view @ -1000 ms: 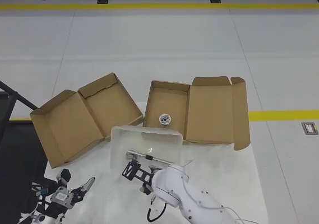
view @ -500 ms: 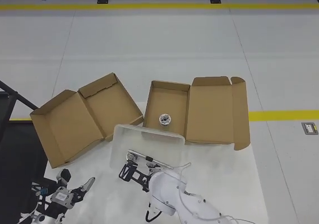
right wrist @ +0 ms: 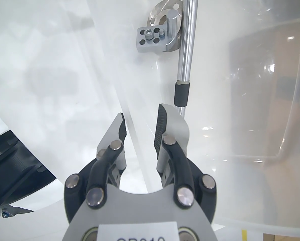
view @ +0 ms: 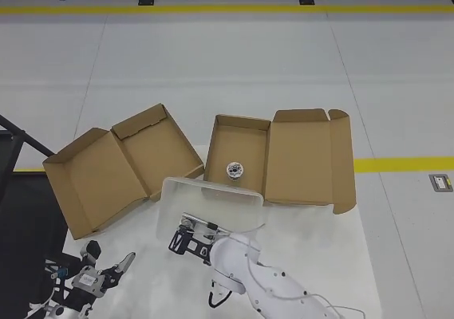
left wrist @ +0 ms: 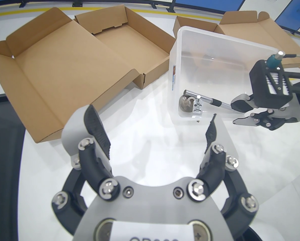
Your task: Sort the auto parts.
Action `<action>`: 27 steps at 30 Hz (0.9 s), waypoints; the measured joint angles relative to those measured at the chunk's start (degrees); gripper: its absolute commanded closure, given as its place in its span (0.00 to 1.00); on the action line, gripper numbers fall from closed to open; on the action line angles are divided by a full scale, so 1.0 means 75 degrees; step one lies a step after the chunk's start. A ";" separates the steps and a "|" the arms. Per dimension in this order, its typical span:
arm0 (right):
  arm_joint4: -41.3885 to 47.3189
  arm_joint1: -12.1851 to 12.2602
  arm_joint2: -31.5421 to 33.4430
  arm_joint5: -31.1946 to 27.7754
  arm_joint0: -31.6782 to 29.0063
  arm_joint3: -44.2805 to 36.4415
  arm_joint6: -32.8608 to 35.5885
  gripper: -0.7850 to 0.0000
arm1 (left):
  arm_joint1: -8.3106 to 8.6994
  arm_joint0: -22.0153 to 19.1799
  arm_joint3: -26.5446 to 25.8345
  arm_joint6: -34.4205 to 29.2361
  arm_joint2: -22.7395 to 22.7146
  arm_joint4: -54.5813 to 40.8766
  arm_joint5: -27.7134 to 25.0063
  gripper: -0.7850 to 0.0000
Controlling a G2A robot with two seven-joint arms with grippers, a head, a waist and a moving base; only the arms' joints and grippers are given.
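A clear plastic bin (view: 211,188) stands mid-table. In its near-left corner lie a steel rod with a black sleeve (right wrist: 186,51), a round flange (right wrist: 162,11) and a small drilled bracket (right wrist: 150,39). My right gripper (right wrist: 141,112) is open, its fingers either side of the bin's near wall, one fingertip (right wrist: 162,116) beside the rod's thin end. From the left wrist view it (left wrist: 236,113) sits low at that wall. My left gripper (left wrist: 152,112) is open and holds nothing, near the table's front-left corner (view: 112,255). A round part (view: 235,169) lies in the right cardboard box (view: 298,155).
An open cardboard box (view: 115,167) lies flat at the left, touching the bin's far-left corner. The right box sits behind the bin. White table surface (left wrist: 144,136) stretches between my left gripper and the bin. A dark frame (view: 3,207) borders the table's left side.
My right gripper has edged slightly left and toward the bin's near-left corner. The left arm has kept still.
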 measured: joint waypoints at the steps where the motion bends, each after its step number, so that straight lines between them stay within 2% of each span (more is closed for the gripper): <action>1: 0.0020 -0.0013 0.0003 -0.0022 0.0015 0.0036 -0.0009 0.62 | 0.0000 0.0000 0.0000 0.0000 0.0000 0.0000 0.0000 0.00; 3: 0.0050 -0.0041 0.0011 -0.0050 0.0041 0.0100 -0.0009 0.62 | 0.0000 0.0000 0.0000 0.0000 0.0000 0.0000 0.0000 0.00; 7: 0.0114 -0.0091 0.0025 -0.0116 0.0084 0.0204 0.0050 0.77 | 0.0000 0.0000 0.0000 0.0000 0.0000 0.0000 0.0000 0.00; 10: 0.0139 -0.0123 0.0037 -0.0163 0.0106 0.0247 0.0063 0.81 | 0.0000 0.0000 0.0000 0.0000 0.0000 0.0000 0.0000 0.00; 12: 0.0134 -0.0141 0.0039 -0.0189 0.0105 0.0249 0.0071 0.93 | 0.0000 0.0000 0.0000 0.0000 0.0000 0.0000 0.0000 0.00; 14: 0.0111 -0.0156 0.0039 -0.0206 0.0088 0.0219 0.0098 1.00 | 0.0000 0.0000 0.0000 0.0000 0.0000 0.0000 0.0000 0.00; 27: -0.0274 -0.0105 0.0016 -0.0727 -0.0390 -0.0661 0.0320 1.00 | 0.0000 0.0000 0.0000 0.0000 0.0000 0.0000 0.0000 0.00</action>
